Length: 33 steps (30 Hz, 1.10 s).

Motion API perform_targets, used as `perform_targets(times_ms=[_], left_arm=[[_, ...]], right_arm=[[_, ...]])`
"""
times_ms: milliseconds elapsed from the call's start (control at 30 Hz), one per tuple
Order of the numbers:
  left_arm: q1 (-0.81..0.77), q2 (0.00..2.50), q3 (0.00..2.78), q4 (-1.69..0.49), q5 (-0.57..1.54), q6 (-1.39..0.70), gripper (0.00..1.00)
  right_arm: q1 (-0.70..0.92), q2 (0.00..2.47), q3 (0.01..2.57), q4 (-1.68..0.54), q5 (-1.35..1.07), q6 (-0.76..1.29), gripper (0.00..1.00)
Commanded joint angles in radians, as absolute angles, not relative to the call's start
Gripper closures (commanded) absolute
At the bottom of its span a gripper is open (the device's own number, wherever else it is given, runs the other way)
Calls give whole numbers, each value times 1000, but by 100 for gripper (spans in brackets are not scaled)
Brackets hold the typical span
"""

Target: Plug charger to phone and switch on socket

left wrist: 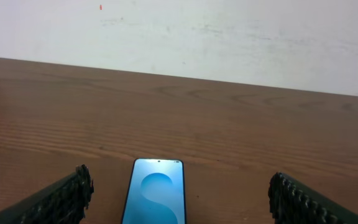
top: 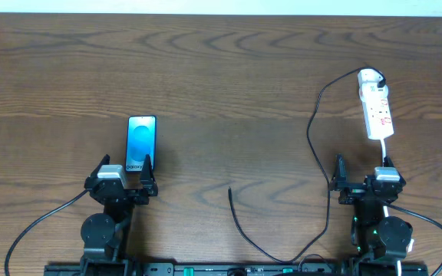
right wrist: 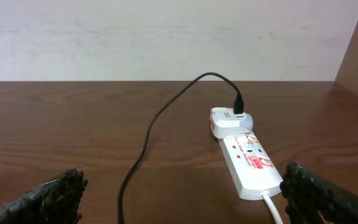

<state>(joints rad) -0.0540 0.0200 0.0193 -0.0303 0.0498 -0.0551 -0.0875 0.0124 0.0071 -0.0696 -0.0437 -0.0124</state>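
A: Colour of the arms?
B: Both matte black. Left arm (top: 100, 226) and right arm (top: 386, 234) each carry a round joint housing, with a pale grey block (top: 111, 173) at the wrist.
A: Fingers?
B: Left gripper (top: 125, 163): black fingers (left wrist: 61, 202), pads ribbed like coarse knurling. Right gripper (top: 362, 163): same ribbed fingers (right wrist: 319, 196).
A: Cabling?
B: A thick black cable (top: 52, 211) loops off the left arm, and another (top: 436, 222) off the right.
A: Markings?
B: Small green lights (top: 374, 231), right arm only.

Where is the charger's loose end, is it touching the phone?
Apart. The overhead view shows the charger's free end lying right of the phone, bare table between.
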Motion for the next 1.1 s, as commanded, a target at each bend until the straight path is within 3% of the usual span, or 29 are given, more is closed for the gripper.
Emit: perform_targets(times_ms=[0,1067], left_arm=[[-49,24,4,-70,40,-60,8],[-49,24,4,-71,21,-56,8]], right_arm=[[-82,5,6,-75,-28,-23,1],[-82,5,6,-75,-28,-23,1]])
